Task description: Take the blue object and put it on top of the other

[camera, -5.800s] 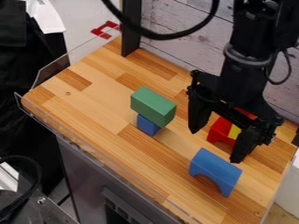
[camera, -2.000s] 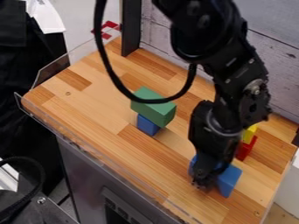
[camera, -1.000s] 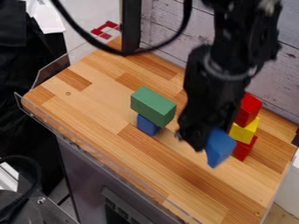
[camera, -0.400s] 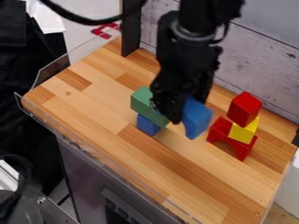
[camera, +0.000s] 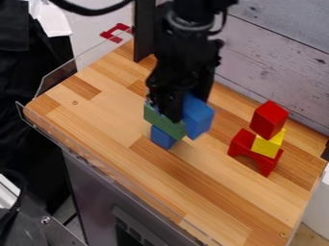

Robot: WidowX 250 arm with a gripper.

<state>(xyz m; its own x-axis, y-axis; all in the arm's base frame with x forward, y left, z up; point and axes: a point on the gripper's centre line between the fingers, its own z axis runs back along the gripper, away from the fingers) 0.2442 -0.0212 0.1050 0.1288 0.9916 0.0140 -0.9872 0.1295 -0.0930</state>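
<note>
The black gripper [camera: 168,106] hangs in front of and over the green block, shut on the blue arch block [camera: 198,116], whose right part sticks out beside it. Partly covered by the gripper, the green block [camera: 163,122] lies on a small blue block [camera: 162,138] that stands on the wooden table. Whether the held blue block touches the green one, I cannot tell.
To the right stands a stack: a red arch [camera: 241,142] at the bottom, a yellow block [camera: 267,145] on it and a red block [camera: 269,119] on top. A clear rim borders the wooden table [camera: 96,129]; a dark post [camera: 144,30] rises behind.
The gripper took hold of the blue arch at the front right, lifted it and carried it up and left to the green block. The red and yellow stack has come out from behind the arm.
</note>
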